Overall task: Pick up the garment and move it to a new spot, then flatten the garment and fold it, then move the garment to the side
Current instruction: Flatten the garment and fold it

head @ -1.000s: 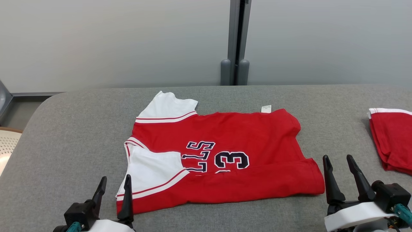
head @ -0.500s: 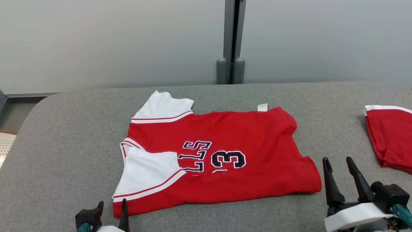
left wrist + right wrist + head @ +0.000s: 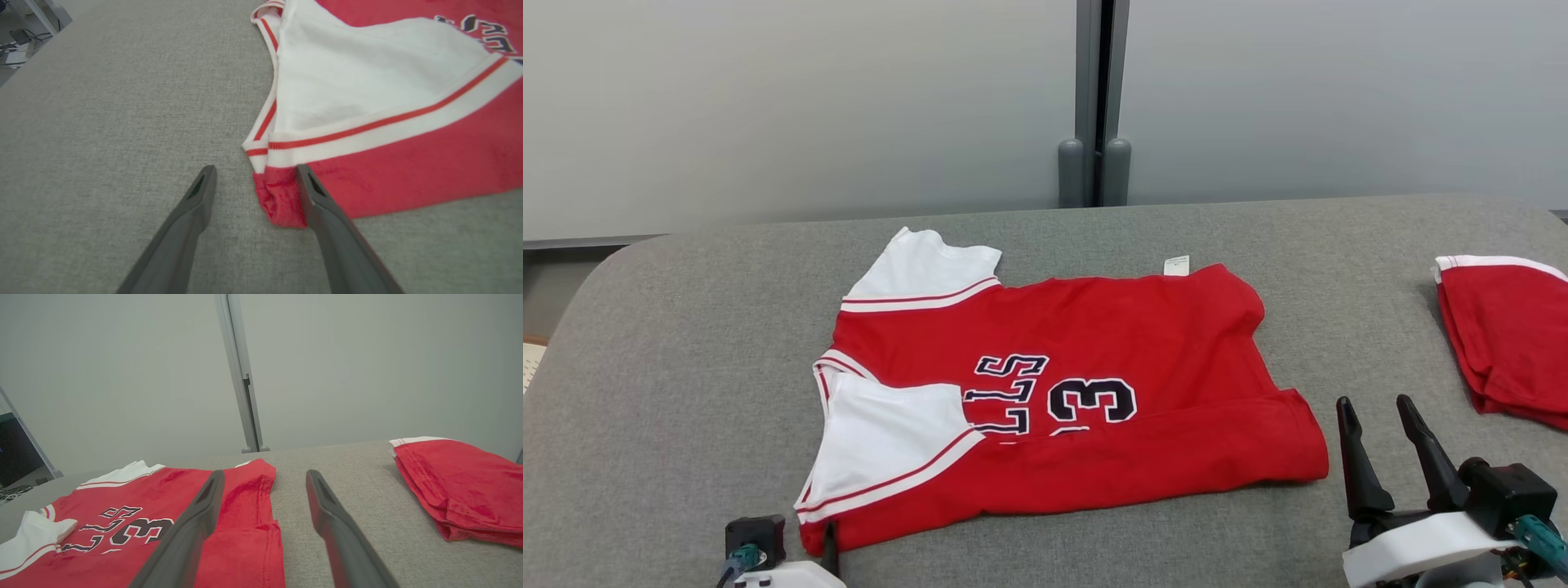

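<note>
Head view: a red jersey (image 3: 1062, 359) with white sleeves is seen lying flat near the middle of a grey padded table (image 3: 670, 351). Its neck end is turned to the left and its hem to the right. The near long edge is folded over onto the body, so that part of the dark lettering is covered. A small white label (image 3: 1176, 265) is seen at the far edge.

The left gripper (image 3: 256, 173) is set at the near left corner of the jersey. Its fingers are spread wide and nothing is held. In the left wrist view the red corner is seen between the two fingers; whether the cloth is touched cannot be told.

The right gripper (image 3: 1374, 404) is held over bare table just beside the hem's near corner, with its fingers likewise spread wide and empty. A folded red cloth (image 3: 1503, 343) with a white edge is seen further right, well apart from the jersey. A grey post (image 3: 1094, 82) is seen against the pale wall (image 3: 768, 106) behind the table.
</note>
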Motion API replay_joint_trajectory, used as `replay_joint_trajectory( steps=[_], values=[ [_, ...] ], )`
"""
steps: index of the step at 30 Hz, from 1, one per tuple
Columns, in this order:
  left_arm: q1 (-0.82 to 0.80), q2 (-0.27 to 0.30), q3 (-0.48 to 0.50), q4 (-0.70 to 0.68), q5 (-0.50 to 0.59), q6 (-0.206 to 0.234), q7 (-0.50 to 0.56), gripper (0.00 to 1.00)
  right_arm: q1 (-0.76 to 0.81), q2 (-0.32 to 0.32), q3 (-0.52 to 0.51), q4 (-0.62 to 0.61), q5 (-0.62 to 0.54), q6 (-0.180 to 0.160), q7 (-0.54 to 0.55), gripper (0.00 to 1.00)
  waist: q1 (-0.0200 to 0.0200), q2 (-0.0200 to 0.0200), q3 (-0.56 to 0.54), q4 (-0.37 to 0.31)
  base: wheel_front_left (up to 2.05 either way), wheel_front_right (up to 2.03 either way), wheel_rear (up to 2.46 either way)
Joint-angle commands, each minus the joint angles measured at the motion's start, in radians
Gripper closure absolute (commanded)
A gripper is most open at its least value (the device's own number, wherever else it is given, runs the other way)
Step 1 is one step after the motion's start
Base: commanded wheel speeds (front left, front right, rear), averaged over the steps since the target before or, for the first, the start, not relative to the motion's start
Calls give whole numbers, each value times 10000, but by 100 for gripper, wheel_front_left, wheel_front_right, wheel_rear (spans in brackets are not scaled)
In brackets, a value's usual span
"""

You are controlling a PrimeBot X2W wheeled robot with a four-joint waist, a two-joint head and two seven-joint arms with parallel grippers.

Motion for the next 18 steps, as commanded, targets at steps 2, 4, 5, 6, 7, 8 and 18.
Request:
replay_joint_trajectory(
  steps=[2, 4, 5, 6, 7, 8, 18],
  values=[
    [-103, -8, -142, 280, -33, -147, 216, 36, -89, -20, -55, -7, -43, 0, -9, 0, 0, 0, 2, -21, 0, 0, 0],
    [-164, -16, -217, 431, -62, -293, 284, 100, -103, 4, -108, 20, -64, 0, -9, 0, 0, 0, 2, -32, 0, 0, 0],
    [-190, -33, -247, 484, -84, -351, 294, 100, -106, 24, -154, 44, -80, 0, -9, 0, 0, 0, -1, -32, 0, 0, 0],
    [-217, -32, -249, 512, -132, -410, 242, 100, -101, 51, -195, 91, -91, 0, -9, 0, 0, 0, -5, -28, 0, 0, 0],
    [-239, -16, -229, 512, -188, -460, 139, 100, -84, 77, -227, 186, -87, 0, -9, 0, 0, 0, -8, -19, 0, 0, 0],
    [-275, -21, -207, 480, -225, -497, 28, 100, -73, 94, -243, 303, -97, 0, -9, 0, 0, 0, -13, -8, 0, 0, 0],
    [-416, 119, 212, -744, -406, -226, -848, 100, -701, 483, -467, 2581, 368, 0, 317, 0, 0, 0, 30, 354, 0, 0, 0]
  ],
)
